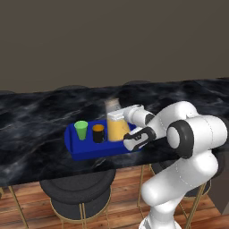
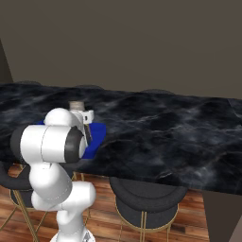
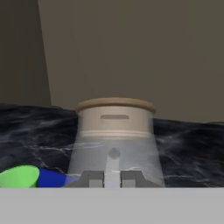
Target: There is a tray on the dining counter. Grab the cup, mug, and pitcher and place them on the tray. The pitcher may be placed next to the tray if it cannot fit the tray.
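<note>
A white robot arm reached across a long black marble table (image 1: 40, 116) veined in white, with its fingers (image 1: 126, 139) closed narrowly on the handle of a clear glass pitcher (image 1: 117, 126). The pitcher held orange liquid and carried a tan round lid; it stood upright at the 3 o'clock end of a bright blue tray (image 1: 71, 144) that lay on the near part of the table. On the same tray, a small black mug (image 1: 98, 133) with an orange inside stood just beside the pitcher at its 9 o'clock, and a small green cup (image 1: 81, 130) stood at the mug's 9 o'clock, near the tray's left end. All three vessels were upright and apart from one another. Round black stools (image 1: 78, 190) with thin gold legs stood on a wooden floor under the table's near edge. From the right base view, the arm's white body covered most of the tray (image 2: 96, 133), and the pitcher's lid (image 2: 76, 105) showed just above the arm. In the hand view, the pitcher (image 3: 115, 140) rose straight ahead at 12 o'clock, very close, with the two finger tips (image 3: 112, 179) nearly together at its handle and the cup's green rim (image 3: 18, 177) at 8 o'clock.
</note>
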Controlling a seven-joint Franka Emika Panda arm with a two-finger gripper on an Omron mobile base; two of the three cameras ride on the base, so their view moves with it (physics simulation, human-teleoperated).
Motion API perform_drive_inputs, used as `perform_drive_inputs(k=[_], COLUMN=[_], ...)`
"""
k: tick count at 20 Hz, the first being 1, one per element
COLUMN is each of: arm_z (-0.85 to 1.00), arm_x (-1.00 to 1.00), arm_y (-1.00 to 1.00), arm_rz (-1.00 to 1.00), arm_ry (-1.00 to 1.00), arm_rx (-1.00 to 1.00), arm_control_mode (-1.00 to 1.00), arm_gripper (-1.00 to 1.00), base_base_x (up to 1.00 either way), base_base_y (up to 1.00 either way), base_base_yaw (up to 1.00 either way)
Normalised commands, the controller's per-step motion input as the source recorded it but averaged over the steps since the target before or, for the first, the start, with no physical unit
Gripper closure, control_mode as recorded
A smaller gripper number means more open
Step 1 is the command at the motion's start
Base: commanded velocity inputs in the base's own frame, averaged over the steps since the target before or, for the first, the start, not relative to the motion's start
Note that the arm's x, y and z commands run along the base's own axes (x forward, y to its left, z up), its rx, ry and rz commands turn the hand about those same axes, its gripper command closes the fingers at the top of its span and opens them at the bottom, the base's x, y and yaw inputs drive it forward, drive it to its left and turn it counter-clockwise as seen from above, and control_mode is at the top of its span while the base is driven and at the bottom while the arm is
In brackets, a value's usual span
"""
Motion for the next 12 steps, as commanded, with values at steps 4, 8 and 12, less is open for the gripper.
perform_drive_inputs(k=[4, 8, 12], arm_z=[0.0, 0.0, 0.0], arm_x=[0.0, 0.0, 0.0], arm_y=[0.0, 0.0, 0.0], arm_rz=[0.0, 0.0, 0.0], arm_ry=[0.0, 0.0, 0.0], arm_rx=[0.0, 0.0, 0.0], arm_control_mode=[-1.0, -1.0, -1.0], arm_gripper=[1.0, 1.0, -1.0], base_base_x=[0.0, 0.0, 0.0], base_base_y=[0.0, 0.0, 0.0], base_base_yaw=[0.0, 0.0, 0.0])
